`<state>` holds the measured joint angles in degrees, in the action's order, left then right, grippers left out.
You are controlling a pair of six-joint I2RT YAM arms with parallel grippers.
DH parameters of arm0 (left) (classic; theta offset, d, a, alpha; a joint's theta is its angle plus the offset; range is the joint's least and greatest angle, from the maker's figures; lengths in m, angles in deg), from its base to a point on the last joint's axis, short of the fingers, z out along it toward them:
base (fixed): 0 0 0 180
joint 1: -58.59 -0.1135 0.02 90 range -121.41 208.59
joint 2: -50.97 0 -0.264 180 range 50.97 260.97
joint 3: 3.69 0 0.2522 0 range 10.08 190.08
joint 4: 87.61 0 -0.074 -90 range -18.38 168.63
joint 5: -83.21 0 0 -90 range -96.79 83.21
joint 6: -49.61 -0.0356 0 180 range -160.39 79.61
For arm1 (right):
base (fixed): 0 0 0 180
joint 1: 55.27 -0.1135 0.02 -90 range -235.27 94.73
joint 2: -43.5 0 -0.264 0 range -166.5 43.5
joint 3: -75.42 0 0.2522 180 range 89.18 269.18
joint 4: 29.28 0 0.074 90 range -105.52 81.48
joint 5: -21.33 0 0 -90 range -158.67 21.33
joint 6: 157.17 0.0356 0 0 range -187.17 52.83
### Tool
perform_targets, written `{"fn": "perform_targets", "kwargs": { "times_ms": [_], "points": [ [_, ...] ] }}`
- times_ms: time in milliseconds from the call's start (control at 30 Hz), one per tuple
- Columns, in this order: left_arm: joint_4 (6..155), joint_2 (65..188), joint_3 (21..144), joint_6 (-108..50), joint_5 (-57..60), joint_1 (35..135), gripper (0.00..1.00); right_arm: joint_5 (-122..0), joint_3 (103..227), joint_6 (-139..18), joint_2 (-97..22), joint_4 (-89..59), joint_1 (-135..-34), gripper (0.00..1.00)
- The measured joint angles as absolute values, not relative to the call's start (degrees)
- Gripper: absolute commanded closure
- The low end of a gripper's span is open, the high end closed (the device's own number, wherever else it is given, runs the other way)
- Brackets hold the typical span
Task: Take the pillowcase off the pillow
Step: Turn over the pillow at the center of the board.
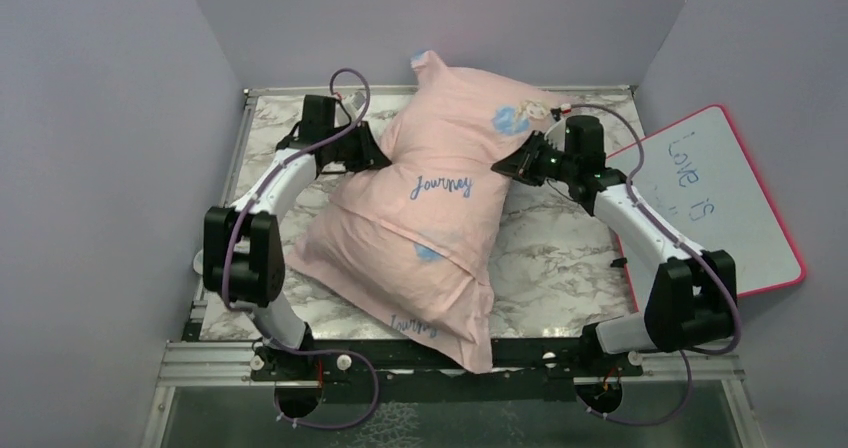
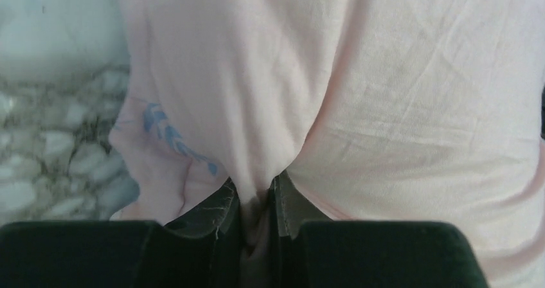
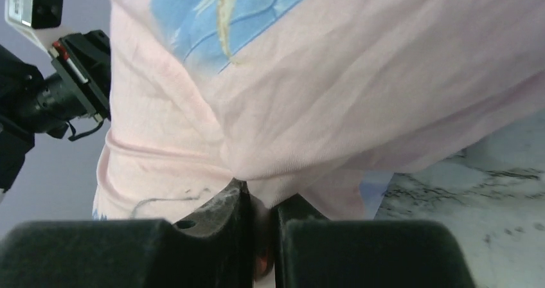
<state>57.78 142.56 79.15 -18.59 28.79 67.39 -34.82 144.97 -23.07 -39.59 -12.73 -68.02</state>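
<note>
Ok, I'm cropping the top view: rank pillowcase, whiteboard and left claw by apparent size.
1. pillowcase, clearly largest
2. whiteboard
3. left claw, smallest, pinching the pillowcase

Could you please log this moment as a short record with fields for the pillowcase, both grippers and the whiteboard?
pillowcase: pink side up, "Journey" showing, plump, held diagonally over table
left gripper: shut on a fold of pillowcase, its left edge
right gripper: shut on a fold at the opposite edge
whiteboard: tilted at table's right edge, handwritten

light: soft, even | shadows: faint | left tool (image 2: 255,197) blurred
</note>
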Motion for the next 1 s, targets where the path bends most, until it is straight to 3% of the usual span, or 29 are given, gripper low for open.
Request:
{"fn": "perform_targets", "kwargs": {
  "times_ms": [200,333,433,667,833,1000],
  "points": [
    [60.95,156.87,93.89,-17.95,29.66,69.77,0.84,-44.04,148.25,-27.90,-33.67,-1.96,-68.07,0.79],
    [61.43,159.28,96.77,-18.02,29.86,70.19,0.58,-44.57,148.64,-29.52,-35.31,2.07,-68.11,0.71],
    [61.48,159.26,96.77,-17.91,29.81,70.16,0.37,-45.22,150.44,-30.92,-36.90,5.26,-68.22,0.55],
    [58.88,155.50,95.74,-18.74,21.42,70.19,0.04,-51.72,160.45,-37.82,-37.36,16.14,-68.83,0.21],
    [56.45,144.37,92.31,-18.33,10.43,68.72,0.01,-52.39,165.93,-43.09,-33.86,17.30,-69.10,0.09],
    [57.11,132.05,87.20,-17.12,4.41,67.17,0.01,-45.27,166.13,-44.01,-28.71,14.24,-69.05,0.00]
  ]
}}
